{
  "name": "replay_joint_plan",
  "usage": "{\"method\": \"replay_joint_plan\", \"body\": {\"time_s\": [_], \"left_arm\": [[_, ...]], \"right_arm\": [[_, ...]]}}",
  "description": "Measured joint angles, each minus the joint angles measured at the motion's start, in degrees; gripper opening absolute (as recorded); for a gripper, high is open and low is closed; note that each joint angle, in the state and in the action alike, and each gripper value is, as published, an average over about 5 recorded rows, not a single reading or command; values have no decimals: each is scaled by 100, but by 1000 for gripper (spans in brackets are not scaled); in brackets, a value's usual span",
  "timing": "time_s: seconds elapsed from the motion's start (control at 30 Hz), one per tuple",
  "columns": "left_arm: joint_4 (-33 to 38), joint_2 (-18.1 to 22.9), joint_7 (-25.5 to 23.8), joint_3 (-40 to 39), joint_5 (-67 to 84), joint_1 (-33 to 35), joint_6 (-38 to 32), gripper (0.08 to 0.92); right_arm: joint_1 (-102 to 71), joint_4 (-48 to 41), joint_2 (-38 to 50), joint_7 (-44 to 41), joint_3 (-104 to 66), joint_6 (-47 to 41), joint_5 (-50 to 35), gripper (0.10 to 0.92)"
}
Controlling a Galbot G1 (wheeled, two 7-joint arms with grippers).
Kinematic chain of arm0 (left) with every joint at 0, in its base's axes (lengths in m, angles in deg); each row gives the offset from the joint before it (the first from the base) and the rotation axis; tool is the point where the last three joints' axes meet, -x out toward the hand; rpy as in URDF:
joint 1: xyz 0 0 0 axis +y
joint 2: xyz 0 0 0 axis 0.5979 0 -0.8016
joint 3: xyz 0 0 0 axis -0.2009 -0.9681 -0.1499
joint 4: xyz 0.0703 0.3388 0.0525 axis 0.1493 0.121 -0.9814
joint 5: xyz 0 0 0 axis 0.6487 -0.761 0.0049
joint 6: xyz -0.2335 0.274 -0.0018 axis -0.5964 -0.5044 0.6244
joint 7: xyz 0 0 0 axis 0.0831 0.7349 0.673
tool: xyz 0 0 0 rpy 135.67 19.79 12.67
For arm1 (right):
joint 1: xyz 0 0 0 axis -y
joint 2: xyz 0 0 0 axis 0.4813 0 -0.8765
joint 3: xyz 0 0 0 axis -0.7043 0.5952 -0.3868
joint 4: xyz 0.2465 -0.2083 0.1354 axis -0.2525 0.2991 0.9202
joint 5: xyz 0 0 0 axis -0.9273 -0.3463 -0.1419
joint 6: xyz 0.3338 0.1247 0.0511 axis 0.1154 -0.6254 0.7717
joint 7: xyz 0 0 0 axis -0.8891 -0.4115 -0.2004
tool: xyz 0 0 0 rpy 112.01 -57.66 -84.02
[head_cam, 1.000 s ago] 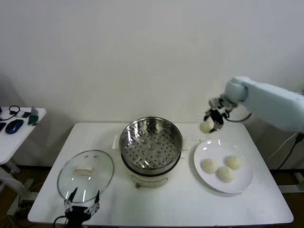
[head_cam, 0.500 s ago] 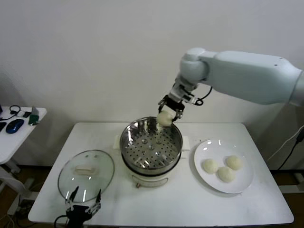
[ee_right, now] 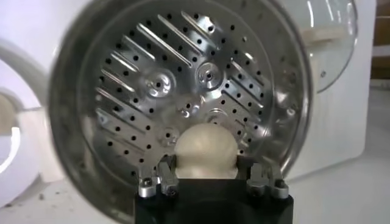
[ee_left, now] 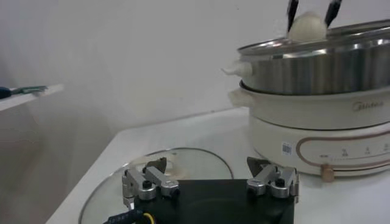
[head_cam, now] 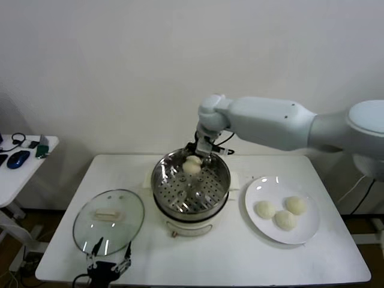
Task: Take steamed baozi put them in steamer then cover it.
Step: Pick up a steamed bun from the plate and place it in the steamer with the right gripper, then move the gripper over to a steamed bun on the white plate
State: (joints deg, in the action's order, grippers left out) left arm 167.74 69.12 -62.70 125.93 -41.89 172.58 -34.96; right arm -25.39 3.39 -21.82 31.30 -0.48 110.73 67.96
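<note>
L gripper is parked at the table's near edge, toward the near-left corner, just in front of the cover's near rim; its fingers are spread wide w/ nothing between them, as seen in the left wrist view.

The cover, a clear glass lid w/ metal rim and white handle, is laid flat on the tabletop near the near-left corner, beside the steamer and apart from it.

A white plate is set on the right half of the table, toward the near-right corner; 3 baozi are grouped on it, close together, w/ the plate's far part left bare.

The steamer is placed at mid-table, a shiny steel pot on a white base, its perforated tray uncovered.

R gripper is held over the steamer's far rim, the arm reaching in from the right side of the table. One baozi is pinched between its fingers, which are closed onto the bun's sides. In the left wrist view the bun is seen above the pot's rim line. Whether it is touching the tray can't be told.
</note>
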Motion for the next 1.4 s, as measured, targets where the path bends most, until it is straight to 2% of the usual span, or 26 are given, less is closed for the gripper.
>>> {"method": "replay_joint_plan", "body": {"time_s": [0.23,0.47,0.57,0.7,0.83,1.07,1.23,1.4], "left_arm": [[-2,2,9,-3,11,-6,-16,823],[0,8,17,2,27,-22,-16,823],[16,17,18,1,27,-12,-11,823],[49,19,16,-4,9,19,-5,823],[84,16,9,8,-13,56,0,823],[118,1,-1,44,-23,76,4,823],[151,-11,-21,51,-35,68,4,823],[150,-11,-26,76,-27,40,1,823]], "right_arm": [[-340,-527,-246,122,-80,194,315,665],[-459,-824,-347,196,-151,324,344,805],[-357,-808,-317,133,-114,340,121,820],[52,-680,-207,-93,101,300,-561,822],[683,-463,1,-401,531,24,-1674,823],[1745,176,831,-615,1437,-1293,-3608,823],[2149,858,1612,-409,2086,-2344,-4328,823],[2166,1508,2347,-68,2423,-3211,-4613,823]]}}
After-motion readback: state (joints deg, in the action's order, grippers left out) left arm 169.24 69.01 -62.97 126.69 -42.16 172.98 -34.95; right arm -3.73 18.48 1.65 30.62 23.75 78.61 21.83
